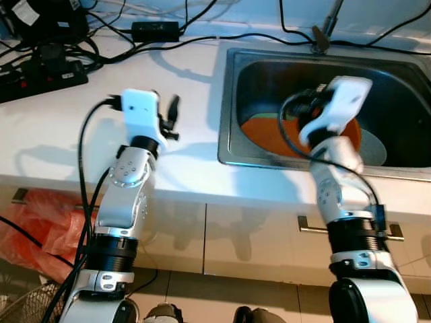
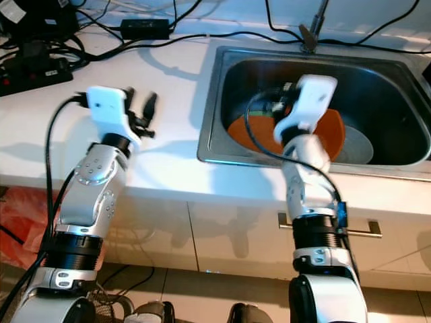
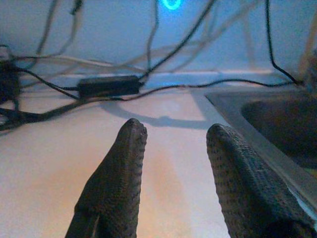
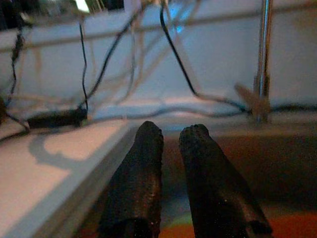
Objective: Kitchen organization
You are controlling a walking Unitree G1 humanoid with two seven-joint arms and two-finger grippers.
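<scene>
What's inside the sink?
Inside the sink lies an orange plate, with a grey plate beside it. The right gripper and its arm reach over them, hiding part of the orange plate and the sink bottom there.

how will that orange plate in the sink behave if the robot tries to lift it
The orange plate lies nearly flat on the bottom of the steel sink, so its rim may be hard to get under. It looks smooth and rigid, so it could slide rather than lift. The right end effector hovers above it with fingers slightly parted, so it would likely need an edge pinch.
</scene>
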